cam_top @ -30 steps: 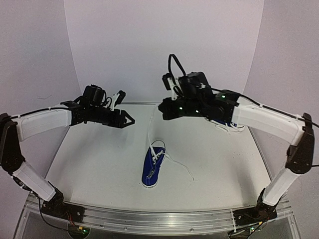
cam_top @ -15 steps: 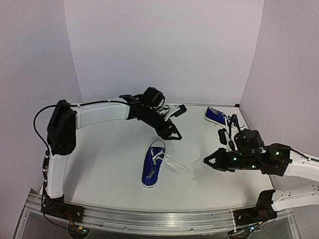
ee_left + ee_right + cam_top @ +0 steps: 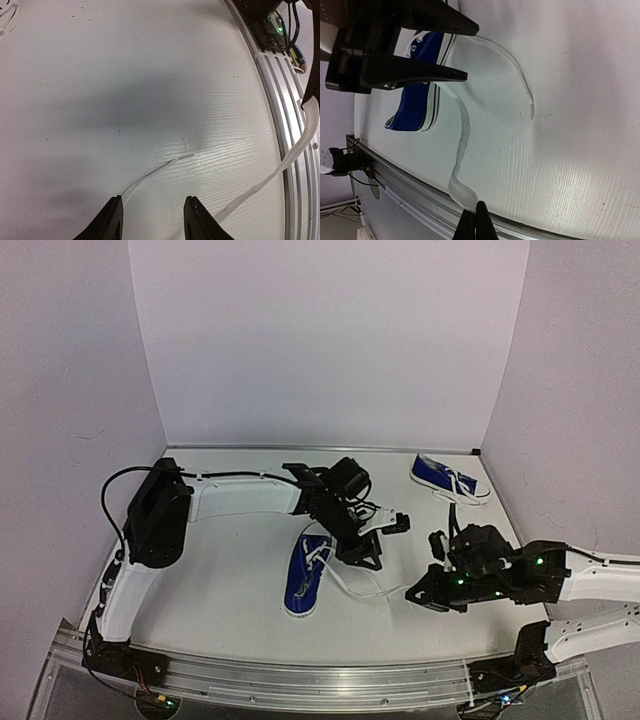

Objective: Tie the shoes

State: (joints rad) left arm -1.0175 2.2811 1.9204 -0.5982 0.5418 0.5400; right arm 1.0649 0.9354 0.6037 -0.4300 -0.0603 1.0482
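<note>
the near shoe (image 3: 303,578), a blue canvas sneaker with a white sole, lies on the white table (image 3: 220,570) a little left of centre, its heel toward the arms. the far shoe (image 3: 447,478) sits well apart at the back right, near the wall. two white laces trail from the near shoe to its right.

the left gripper (image 3: 155,222) hangs low just beside the near shoe's right side, with its jaws partly apart and nothing between them. the loose lace end (image 3: 160,172) lies flat on the table under the gap, running in close by the left finger.

the right gripper (image 3: 475,220) is low over the table's near right part, well right of the near shoe. its jaws are closed together, and the lace strand (image 3: 462,145) runs from the shoe straight into them. it looks pinched there, though the contact itself sits at the picture's edge. the aluminium rail (image 3: 300,680) runs along the near edge.
</note>
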